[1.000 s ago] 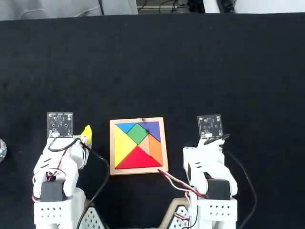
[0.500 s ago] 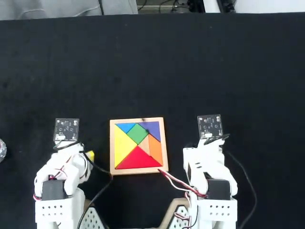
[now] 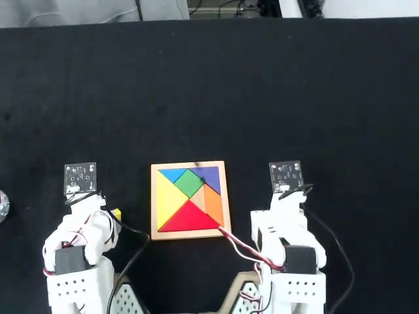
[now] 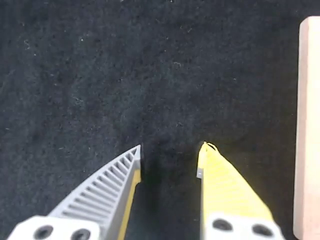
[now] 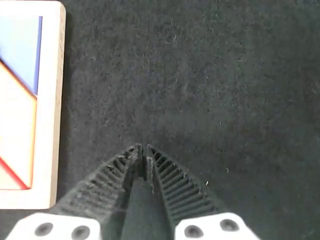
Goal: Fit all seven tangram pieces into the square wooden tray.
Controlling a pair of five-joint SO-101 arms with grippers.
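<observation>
— Within the square wooden tray, what is lying, and where is the tray itself sitting?

— Seven pieces are lying flat inside its rim. The blue triangle, green square and purple piece are running along the tray's far edge. The yellow triangle is filling its left side, the red triangle its near edge and the orange piece its right side. The small tan triangle is sitting in the middle. No gap is showing, so I am judging the fit complete. The tray is resting on the black table, between the two arms.

— How are the grippers standing?

— The left gripper is hanging just left of the tray, low over the cloth, jaws parted and carrying nothing. The right gripper is hanging just right of the tray, jaws pressed together with nothing between them.

— Why are they being held so?

— In my judgement, nothing is remaining to place, so both are keeping clear of the tray to avoid knocking a seated piece.

— What is differing from a second ago?

— The left arm is drawing back toward its base. Its yellow finger was beside the far half of the tray's left side and is now beside the near half. The right arm is barely shifting. Tray and pieces are lying unmoved.
</observation>
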